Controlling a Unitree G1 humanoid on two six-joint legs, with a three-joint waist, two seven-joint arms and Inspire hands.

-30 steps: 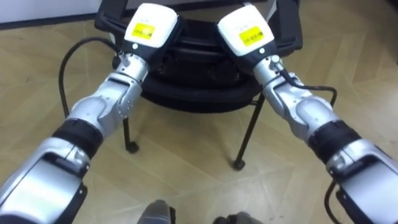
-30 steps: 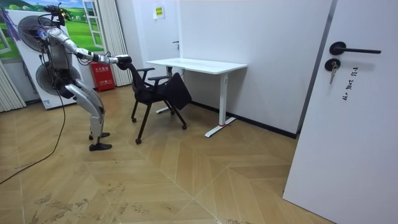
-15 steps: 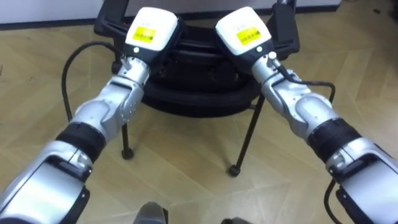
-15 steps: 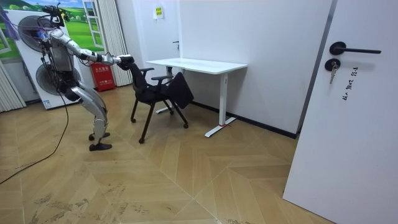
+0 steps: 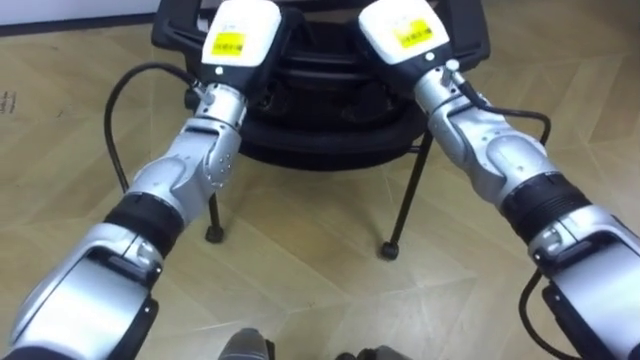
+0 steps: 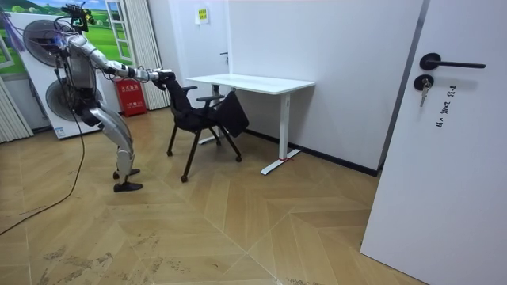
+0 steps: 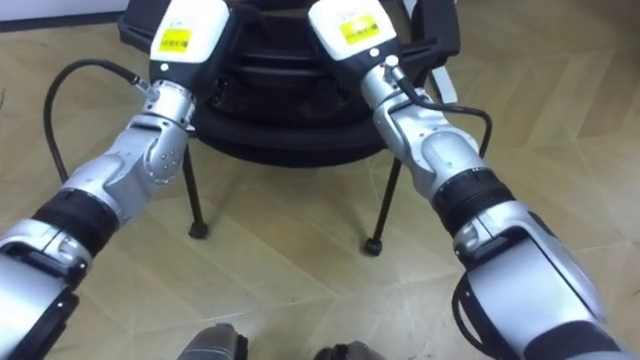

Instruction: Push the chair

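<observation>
- Now the black chair [image 6: 203, 119] stands slightly nearer the white desk [image 6: 255, 82] than a second ago, close beside its edge.
- Left hand [image 5: 240, 32] and right hand [image 5: 402, 28] are against the chair's backrest; their fingers are hidden, so I cannot tell their grip.
- Wood floor [image 6: 238, 222] lies open around the robot.

The chair [image 6: 195, 119] stands between the robot and the counter [image 6: 253, 81]. The left hand [image 5: 240, 35] and right hand [image 5: 402, 28] are at its back.

Nothing legible (yellow labels [image 5: 228, 45] unreadable).
</observation>
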